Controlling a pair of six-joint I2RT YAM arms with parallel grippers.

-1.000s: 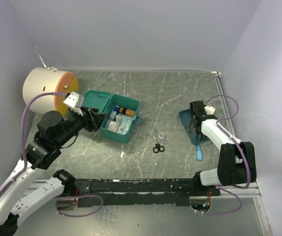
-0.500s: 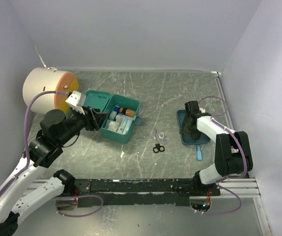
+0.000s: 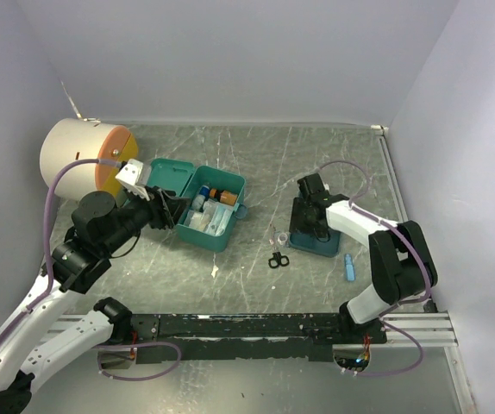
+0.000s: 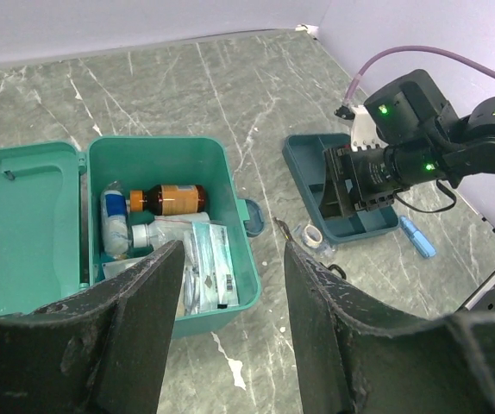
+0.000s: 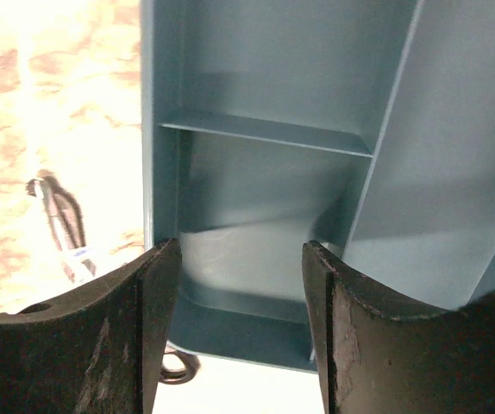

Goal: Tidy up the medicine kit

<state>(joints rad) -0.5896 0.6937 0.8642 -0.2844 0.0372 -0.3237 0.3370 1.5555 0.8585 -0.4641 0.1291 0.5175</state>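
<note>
Fingers of my left gripper (image 4: 228, 302) stood partly spread with nothing between them, hanging above the near wall of the open medicine kit (image 3: 216, 241). My right gripper (image 5: 241, 259) had its fingers well apart, low over one end compartment of the divided tray (image 4: 310, 164). They clamped nothing, and I could not tell whether they touched its walls.

A cream cylinder (image 3: 71, 155) with an orange face lay at the far left of the marbled table (image 3: 316, 155). Just right of it sat the kit, its lid (image 3: 168, 177) folded flat to the left. Inside I saw a brown bottle (image 4: 174, 199), a white bottle and clear packets. The darker tray lay well to the kit's right. Between them were black scissors (image 3: 275, 259) and a small tape roll (image 4: 314, 235) near the tray's corner. A small blue tube (image 4: 416, 237) lay beyond the tray's other side.
</note>
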